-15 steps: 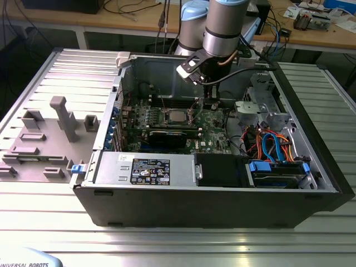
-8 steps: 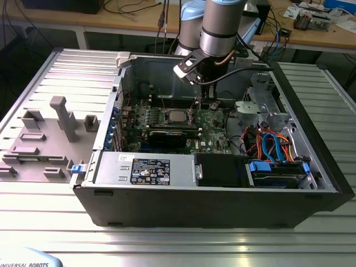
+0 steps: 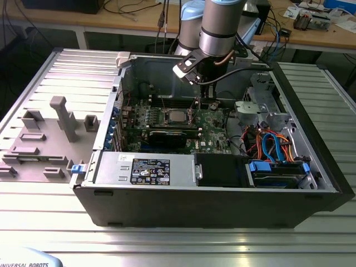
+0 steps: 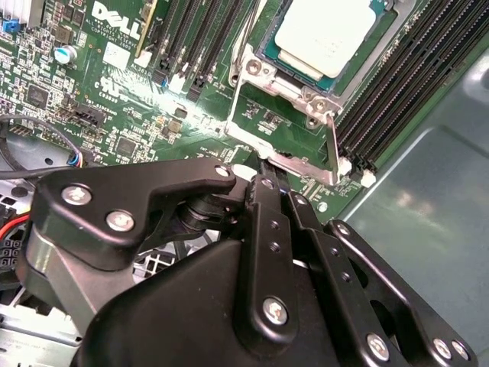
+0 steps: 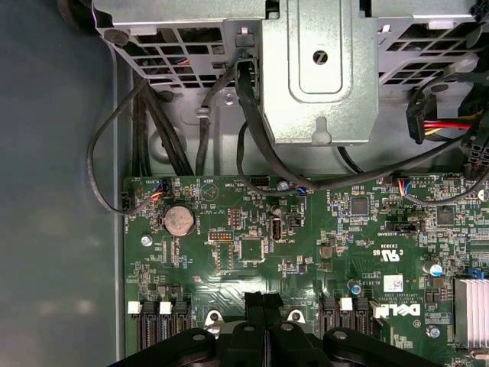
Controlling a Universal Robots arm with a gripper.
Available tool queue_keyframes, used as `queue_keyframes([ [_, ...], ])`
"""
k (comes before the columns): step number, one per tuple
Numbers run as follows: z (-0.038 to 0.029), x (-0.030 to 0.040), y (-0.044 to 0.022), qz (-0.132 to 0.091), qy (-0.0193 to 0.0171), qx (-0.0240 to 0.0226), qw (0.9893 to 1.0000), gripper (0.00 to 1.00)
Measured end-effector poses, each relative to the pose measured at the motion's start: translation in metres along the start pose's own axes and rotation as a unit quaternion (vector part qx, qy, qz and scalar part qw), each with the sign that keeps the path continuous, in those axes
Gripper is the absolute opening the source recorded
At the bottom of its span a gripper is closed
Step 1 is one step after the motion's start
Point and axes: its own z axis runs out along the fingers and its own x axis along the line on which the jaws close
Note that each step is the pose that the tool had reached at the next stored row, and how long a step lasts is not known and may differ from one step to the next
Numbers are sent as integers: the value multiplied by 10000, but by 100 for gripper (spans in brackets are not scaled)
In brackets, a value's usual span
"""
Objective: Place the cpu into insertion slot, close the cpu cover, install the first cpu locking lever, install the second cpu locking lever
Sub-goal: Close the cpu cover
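The jaws are closed: in both wrist views the two black fingers of the gripper [image 4: 276,183] lie pressed together, with nothing visible between them. In the second wrist view their tips sit low over the green motherboard [image 5: 252,229] and right against a silver metal bar [image 4: 302,166] at the near edge of the socket frame. Whether they actually press on it cannot be told.

The bar's long axis runs crosswise in front of the tips, not in line with the fingers. It looks like the edge of the raised cpu cover, so I judge the work to be at the cover-closing stage.

Straight beyond the bar, on the side away from the jaws, lies the cpu [image 4: 325,34]. It is seated flat in the insertion slot [image 4: 304,76] with its silvery top face up. The cpu cover [image 4: 261,70] appears to stand open on the gripper's side of the socket, the chip lying uncovered.

The black memory slots [image 4: 397,84] run alongside the socket.

In the exterior view the arm reaches straight down into the open computer case [image 3: 222,206]. The gripper comes down just beside the socket, on the exterior view's right of it. The case lies on its side on the ribbed metal table [image 3: 167,245].
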Motion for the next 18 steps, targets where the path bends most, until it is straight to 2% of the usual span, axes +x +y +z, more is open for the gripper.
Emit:
queue_keyframes([
  [12, -1, 0, 0, -2, 1, 0, 10000, 11],
  [18, -41, 1, 0, -6, 5, 42, 10000, 11],
])
